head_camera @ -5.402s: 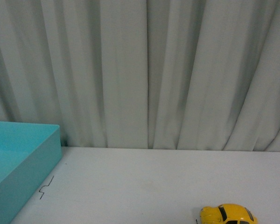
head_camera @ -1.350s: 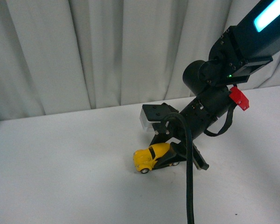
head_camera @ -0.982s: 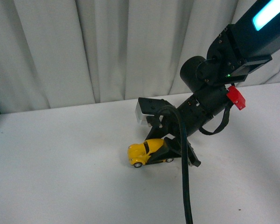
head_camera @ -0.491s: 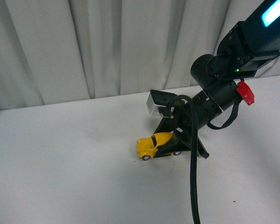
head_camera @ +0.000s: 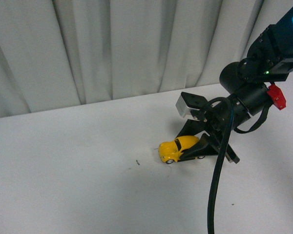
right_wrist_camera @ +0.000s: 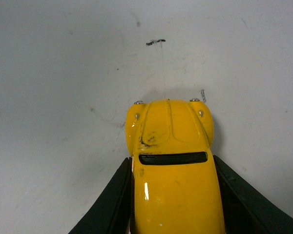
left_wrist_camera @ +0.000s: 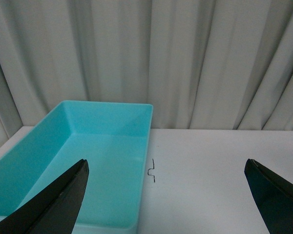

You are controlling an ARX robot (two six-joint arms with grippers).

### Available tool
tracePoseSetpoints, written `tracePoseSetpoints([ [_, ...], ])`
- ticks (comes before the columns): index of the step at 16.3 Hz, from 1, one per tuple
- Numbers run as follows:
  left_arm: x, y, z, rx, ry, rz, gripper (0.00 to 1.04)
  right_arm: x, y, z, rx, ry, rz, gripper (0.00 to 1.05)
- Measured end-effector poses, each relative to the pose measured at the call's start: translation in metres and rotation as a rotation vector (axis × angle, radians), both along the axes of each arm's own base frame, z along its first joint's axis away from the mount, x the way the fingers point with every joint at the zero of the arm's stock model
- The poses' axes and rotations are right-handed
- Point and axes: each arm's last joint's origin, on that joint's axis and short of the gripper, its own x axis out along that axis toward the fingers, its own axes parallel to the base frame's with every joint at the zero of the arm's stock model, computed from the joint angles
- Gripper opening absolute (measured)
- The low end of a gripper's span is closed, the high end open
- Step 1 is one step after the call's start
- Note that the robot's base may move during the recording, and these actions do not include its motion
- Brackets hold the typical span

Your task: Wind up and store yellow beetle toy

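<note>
The yellow beetle toy (head_camera: 178,147) stands on its wheels on the white table, nose pointing left. My right gripper (head_camera: 189,150) is shut on the toy's rear half, a black finger against each side. In the right wrist view the toy (right_wrist_camera: 172,170) fills the space between the two fingers (right_wrist_camera: 112,197), its hood and windscreen facing away from the camera. My left gripper (left_wrist_camera: 166,195) is open and empty above the table, beside a turquoise bin (left_wrist_camera: 88,161); it is out of the front view.
White curtains (head_camera: 112,48) hang behind the table. A small dark mark (head_camera: 137,163) lies on the table left of the toy. A black cable (head_camera: 217,180) hangs from the right arm toward the front edge. A small squiggle mark (left_wrist_camera: 151,170) lies beside the bin.
The right gripper and the toy it holds have shifted to the right across the table over the last second. The toy stays on the surface in the same grip.
</note>
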Motion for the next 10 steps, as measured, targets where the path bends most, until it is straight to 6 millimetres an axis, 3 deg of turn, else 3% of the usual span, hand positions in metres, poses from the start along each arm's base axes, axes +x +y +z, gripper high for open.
tracePoseSetpoints([
  [6, 0.0, 0.0, 0.0, 0.0, 0.0, 0.0, 0.98, -0.043, -0.054, -0.003, 0.018, 0.056, -0.081, 0.42],
  [8, 0.0, 0.0, 0.0, 0.0, 0.0, 0.0, 0.98, -0.044, -0.056, -0.002, 0.016, 0.069, -0.083, 0.42],
  [10, 0.0, 0.0, 0.0, 0.0, 0.0, 0.0, 0.98, -0.043, -0.058, -0.002, -0.011, 0.079, -0.082, 0.54],
])
